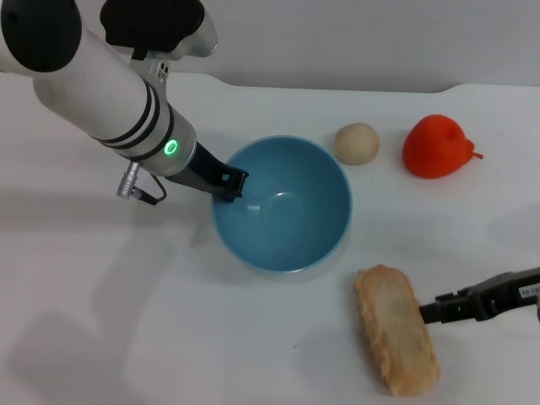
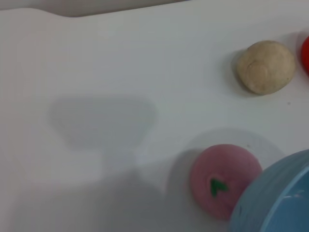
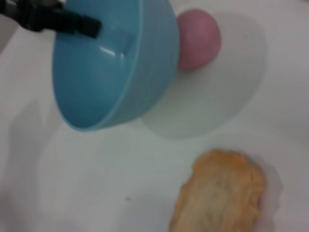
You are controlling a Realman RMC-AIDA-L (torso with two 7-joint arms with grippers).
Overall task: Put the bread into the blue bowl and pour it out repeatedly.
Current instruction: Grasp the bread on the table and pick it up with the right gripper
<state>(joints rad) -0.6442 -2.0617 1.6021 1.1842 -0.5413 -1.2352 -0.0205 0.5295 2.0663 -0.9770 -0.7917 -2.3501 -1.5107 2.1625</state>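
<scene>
White table carries four toy foods. Beige ball sits toward the table's far edge, with the red fruit near it on the right. Pink fruit, green mark on top, lies nearer than the ball, well apart from it.

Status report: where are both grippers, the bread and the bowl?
Left gripper clamped on blue bowl rim, bowl tilted, empty. Right gripper beside bread on the table. Nothing blocking.

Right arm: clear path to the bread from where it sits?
Probably yes. The right gripper sits right beside the bread, which lies flat on the table with nothing between them. The blue bowl, held at its rim by the left gripper, is off to one side.
</scene>
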